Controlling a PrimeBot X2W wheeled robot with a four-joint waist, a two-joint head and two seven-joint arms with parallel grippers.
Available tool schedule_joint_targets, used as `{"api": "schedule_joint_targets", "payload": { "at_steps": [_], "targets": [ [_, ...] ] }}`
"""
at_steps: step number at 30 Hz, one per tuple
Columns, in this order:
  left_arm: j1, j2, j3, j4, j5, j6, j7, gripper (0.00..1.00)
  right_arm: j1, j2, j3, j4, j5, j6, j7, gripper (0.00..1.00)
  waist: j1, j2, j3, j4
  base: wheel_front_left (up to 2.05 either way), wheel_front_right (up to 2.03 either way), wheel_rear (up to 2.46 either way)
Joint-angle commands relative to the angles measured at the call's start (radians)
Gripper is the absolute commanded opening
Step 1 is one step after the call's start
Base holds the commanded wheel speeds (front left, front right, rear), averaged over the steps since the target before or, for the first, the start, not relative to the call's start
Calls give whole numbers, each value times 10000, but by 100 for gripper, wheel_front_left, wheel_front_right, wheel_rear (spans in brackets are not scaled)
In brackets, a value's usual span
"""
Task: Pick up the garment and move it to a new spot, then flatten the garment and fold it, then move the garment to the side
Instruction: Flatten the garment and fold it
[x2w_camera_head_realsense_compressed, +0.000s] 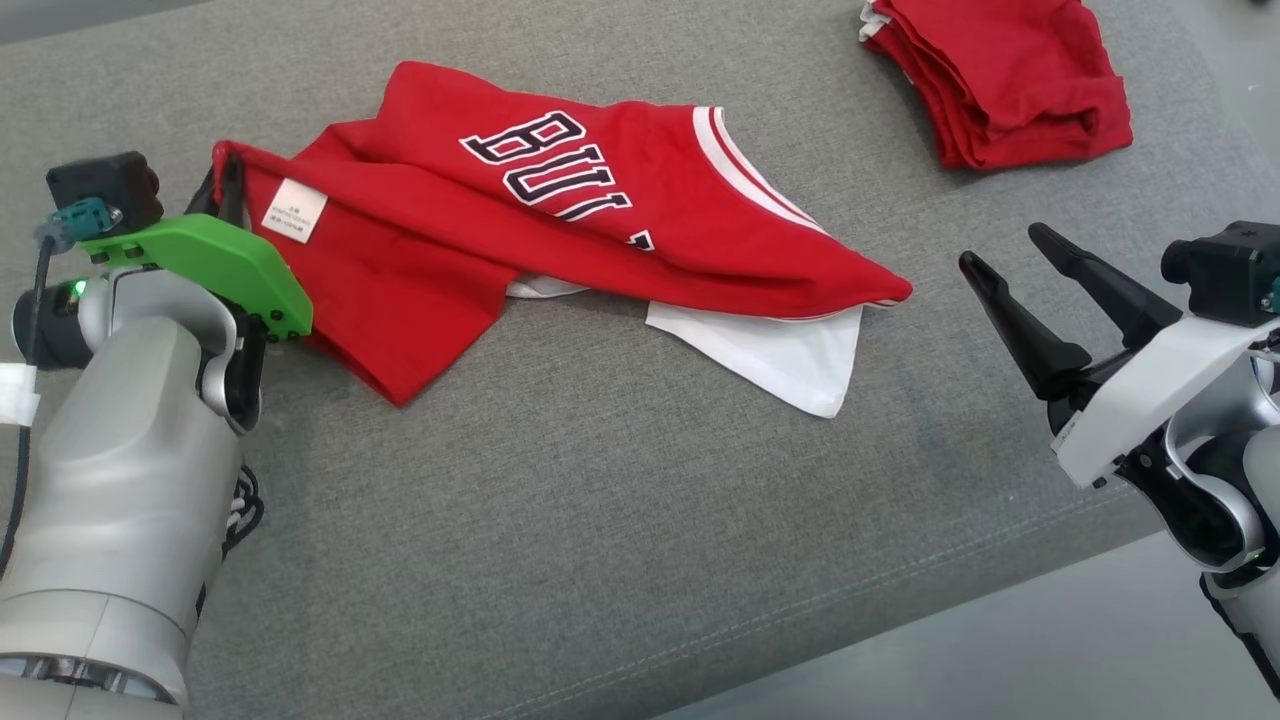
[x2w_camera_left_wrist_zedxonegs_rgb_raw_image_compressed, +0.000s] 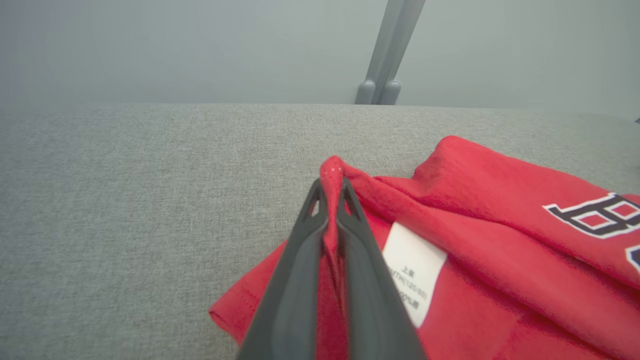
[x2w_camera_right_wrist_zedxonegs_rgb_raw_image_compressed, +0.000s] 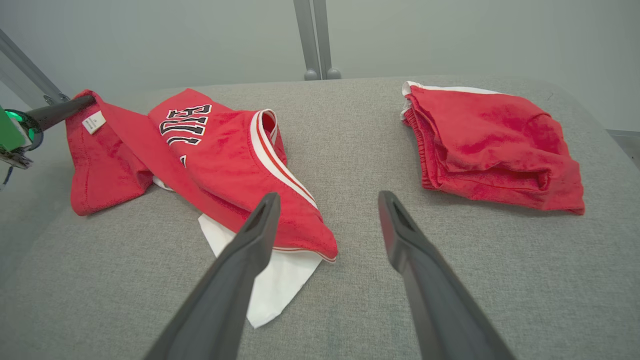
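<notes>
The left gripper (x2w_camera_left_wrist_zedxonegs_rgb_raw_image_compressed: 331, 186) is clamped tight on a pinch of red cloth, its two dark fingers pressed together with a small nub of fabric poking out past their tips. What it has hold of is a corner of the red jersey (x2w_camera_head_realsense_compressed: 450, 240), at that garment's far-left end, where the cloth is drawn up into a little peak off the grey cushion (x2w_camera_head_realsense_compressed: 600, 530). Just beside the pinched spot a white label (x2w_camera_left_wrist_zedxonegs_rgb_raw_image_compressed: 414, 280) lies flat on the cloth, its small print too fine to read. A green plate (x2w_camera_head_realsense_compressed: 215, 265) sits on the wrist behind the fingers. From the grip the jersey runs away to the right across the cushion, rumpled and doubled over itself, with dark, white-edged lettering (x2w_camera_head_realsense_compressed: 545, 165) showing on the upper fold and a white-and-red striped band along one edge. A white piece (x2w_camera_head_realsense_compressed: 770, 360) sticks out from under its lower right end and lies flat on the cushion. The right gripper (x2w_camera_head_realsense_compressed: 1000, 245) hovers near that end, apart from the cloth, its fingers spread wide with nothing between them. Well beyond it, towards the far right corner of the cushion, a second red garment (x2w_camera_head_realsense_compressed: 1010, 80) sits folded in a neat stack. Behind the cushion a grey metal post (x2w_camera_right_wrist_zedxonegs_rgb_raw_image_compressed: 315, 40) rises against a pale wall.
</notes>
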Motion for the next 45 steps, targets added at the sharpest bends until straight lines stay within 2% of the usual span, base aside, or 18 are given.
{"api": "schedule_joint_targets", "payload": {
  "at_steps": [1,10,12,13,20,24,29,34,36,37,39,40,41,42,45],
  "targets": [
    [-198,115,-56,-47,159,-31,-94,0,-61,0,-37,39,-23,-1,-67,100,0,-1,-92,93,0,0,0],
    [-49,130,-606,-1257,863,-488,-487,0,113,112,-56,160,-30,-1,-77,100,0,-1,-461,682,0,0,0],
    [310,193,-704,-1850,1012,-568,-513,0,230,160,-67,179,-25,-1,-111,100,0,-1,-560,811,0,0,0],
    [825,269,-709,-2825,1279,-584,-516,0,356,192,-129,200,-30,-1,-147,100,0,-1,-656,960,0,0,0],
    [4138,676,-702,-6607,2069,-73,-498,0,1084,353,-451,229,32,-1,-270,100,0,-1,-1084,1456,0,0,0],
    [5778,1032,-986,-8123,2616,213,-497,0,1441,519,-574,222,57,-1,-282,100,0,-1,-1275,1616,0,0,0],
    [7000,1178,-1288,-8911,2972,508,-498,0,1723,768,-548,300,47,-1,-304,100,0,-1,-1493,1659,0,0,0],
    [7577,1178,-1617,-8852,3345,611,-499,2,1905,979,-471,472,-21,-1,-403,100,0,-1,-1640,1640,0,0,0],
    [7685,1042,-1621,-8714,3346,546,-499,9,1908,1036,-459,528,-23,-1,-463,100,0,-1,-1673,1634,0,0,0],
    [7715,1007,-1606,-8605,3353,523,-499,23,1926,1066,-451,554,-20,-1,-489,100,0,-1,-1691,1631,0,0,0],
    [7781,873,-1569,-8423,3408,461,-499,63,1989,1143,-441,623,12,-1,-539,100,0,-1,-1727,1634,0,0,0],
    [7832,768,-1564,-8306,3405,428,-499,88,2012,1171,-433,650,20,-1,-554,100,0,-1,-1744,1637,0,0,0],
    [7832,768,-1564,-8306,3405,428,-499,88,2012,1171,-433,650,20,-1,-554,100,0,-1,-1744,1637,0,0,0],
    [7850,651,-1535,-8259,3395,364,-499,100,2031,1192,-440,677,30,-1,-584,100,0,-1,-1755,1646,0,0,0],
    [7966,427,-1482,-8066,3464,205,-499,100,2097,1243,-486,745,42,-1,-647,100,0,-1,-1787,1688,0,0,0]
  ]
}}
